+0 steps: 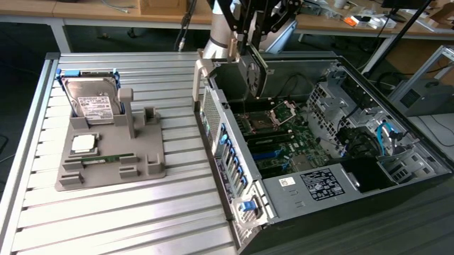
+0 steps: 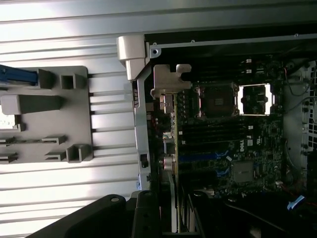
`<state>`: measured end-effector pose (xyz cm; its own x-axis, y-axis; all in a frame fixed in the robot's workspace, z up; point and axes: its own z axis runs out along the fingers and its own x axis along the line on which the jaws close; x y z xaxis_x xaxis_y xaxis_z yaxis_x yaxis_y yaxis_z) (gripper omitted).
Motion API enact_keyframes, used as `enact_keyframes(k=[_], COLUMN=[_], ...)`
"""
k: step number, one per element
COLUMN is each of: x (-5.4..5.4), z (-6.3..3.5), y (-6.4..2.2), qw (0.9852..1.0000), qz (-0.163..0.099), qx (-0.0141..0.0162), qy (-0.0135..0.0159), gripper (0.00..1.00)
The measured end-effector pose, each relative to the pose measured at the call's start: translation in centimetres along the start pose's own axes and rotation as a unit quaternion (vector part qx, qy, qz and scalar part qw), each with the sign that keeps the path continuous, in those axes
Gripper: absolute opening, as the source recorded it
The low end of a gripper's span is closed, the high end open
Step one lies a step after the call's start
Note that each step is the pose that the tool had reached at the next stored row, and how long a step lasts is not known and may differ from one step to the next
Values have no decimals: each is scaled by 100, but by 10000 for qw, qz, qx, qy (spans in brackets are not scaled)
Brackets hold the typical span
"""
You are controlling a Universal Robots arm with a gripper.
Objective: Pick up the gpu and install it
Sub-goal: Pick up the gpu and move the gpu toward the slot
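Setting: slatted metal table with wooden desks behind it.

Item 1, grey fixture tray, towards the exterior view's left. In the exterior view it carries a hard drive standing on edge, a square processor chip and a green memory stick. In the wrist view the tray's empty slots are in sight.

Item 2, open computer case, lying on its side just beside the tray, with its motherboard facing up. The wrist view looks straight down onto the board and shows the processor socket with its shiny retaining frame.

Item 3, gpu. It is in the air over the far end of the case, close to the case's rear wall and apart from the board.
- Exterior view: a dark card hanging with its face upright.
- Wrist view: the card edge-on as a thin line, ending in its silvery bracket.
- Long axis: close to horizontal, above the case.

Item 4, gripper on the arm. Its fingers are clamped on the upper edge of the gpu.
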<state>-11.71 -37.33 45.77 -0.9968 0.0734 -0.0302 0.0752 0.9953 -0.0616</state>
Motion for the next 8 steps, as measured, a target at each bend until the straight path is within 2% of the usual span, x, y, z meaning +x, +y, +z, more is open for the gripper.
enact_keyframes(k=[8], x=[-100], z=[89], y=[3], qw=[10000], qz=[-1], qx=[2], qy=[1], gripper=[27])
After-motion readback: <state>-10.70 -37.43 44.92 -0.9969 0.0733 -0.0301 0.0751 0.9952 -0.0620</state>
